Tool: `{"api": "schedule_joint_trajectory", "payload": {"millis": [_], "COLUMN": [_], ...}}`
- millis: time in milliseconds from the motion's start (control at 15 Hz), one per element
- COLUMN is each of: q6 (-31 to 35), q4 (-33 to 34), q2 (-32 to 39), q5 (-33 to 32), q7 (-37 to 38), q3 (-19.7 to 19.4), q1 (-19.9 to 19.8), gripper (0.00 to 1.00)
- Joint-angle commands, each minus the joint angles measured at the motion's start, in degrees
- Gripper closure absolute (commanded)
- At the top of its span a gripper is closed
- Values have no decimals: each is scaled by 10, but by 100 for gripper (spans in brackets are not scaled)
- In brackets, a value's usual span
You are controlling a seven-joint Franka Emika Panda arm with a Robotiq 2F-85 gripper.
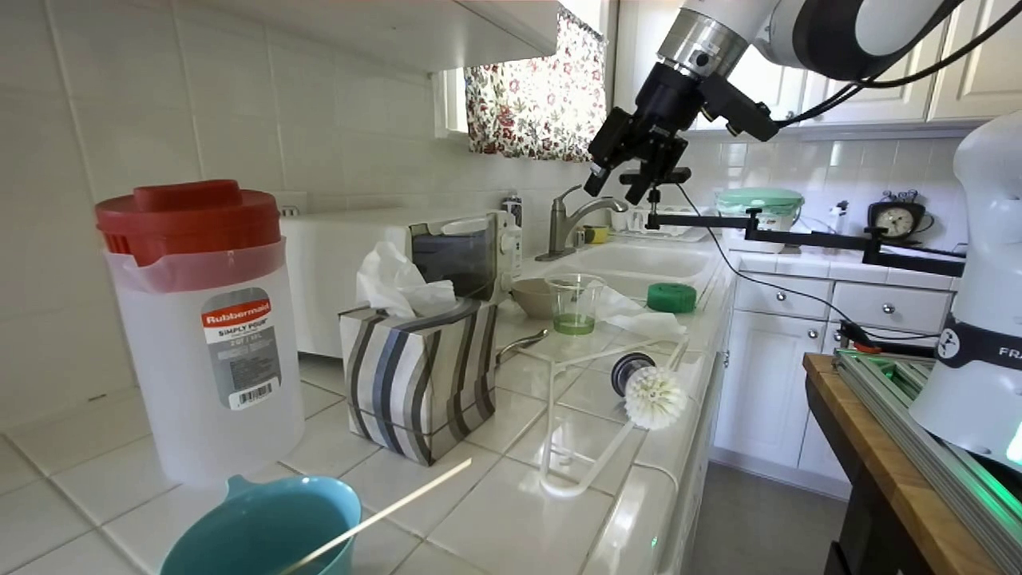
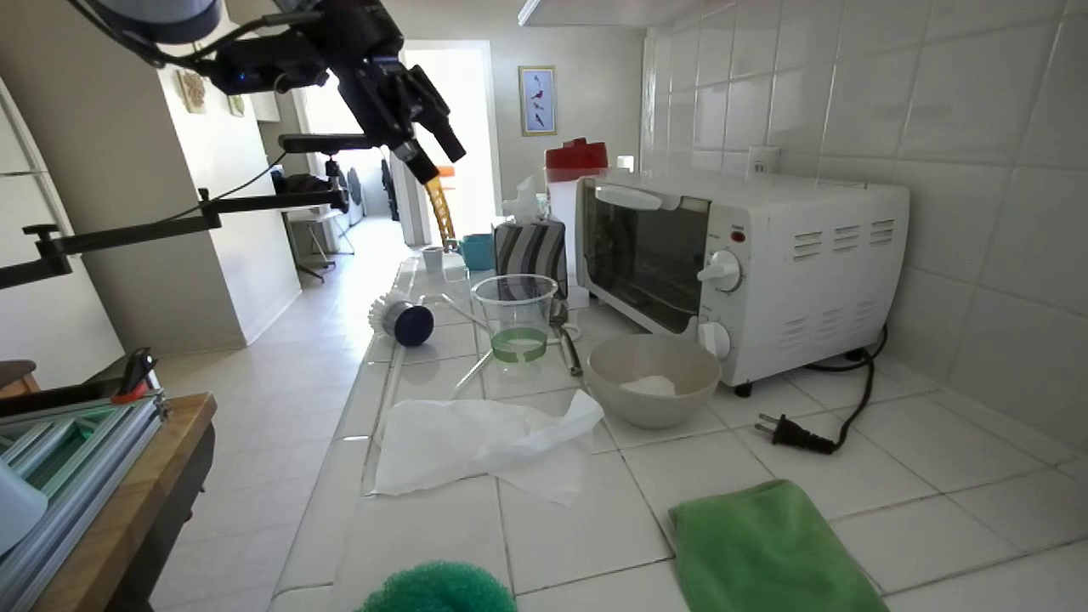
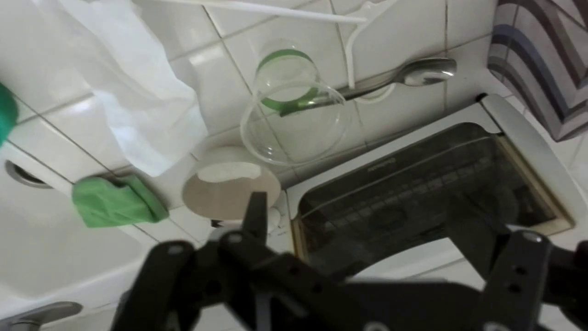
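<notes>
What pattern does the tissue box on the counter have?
The tissue box has wavy stripes in blue, greys and off-white, clearest in an exterior view.

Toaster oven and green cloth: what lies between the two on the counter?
In the wrist view, the bowl lies between them; in an exterior view, the black plug shows there too.

Opposed exterior views along shared counter [image 1: 511,519], wrist view overhead

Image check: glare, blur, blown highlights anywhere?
In an exterior view, doorway blown out to white; in an exterior view, curtain backlit; in the wrist view, open jaws dark and blurred, bright highlights on tiles and spoon.
</notes>
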Motion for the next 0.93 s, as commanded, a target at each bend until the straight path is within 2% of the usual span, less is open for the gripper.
{"api": "schedule_joint_trajectory", "payload": {"millis": [0, 133, 267, 400, 467, 533, 600, 867], "q6": [24, 50, 46, 29, 10, -14, -44, -186], "q4": [0, 0, 1, 0, 0, 0, 4, 23], "q2": [9, 24, 27, 24, 21, 14, 10, -9], "q5": [0, 0, 4, 35, 49, 117, 142, 211], "q7": [-21, -41, -48, -77, -84, -130, -139, -174], "q3": [-16, -38, -42, -64, -71, -41, -39, -21], "q1": [13, 32, 39, 78, 96, 83, 89, 67], "gripper": [0, 0, 0, 0, 0, 0, 0, 0]}}
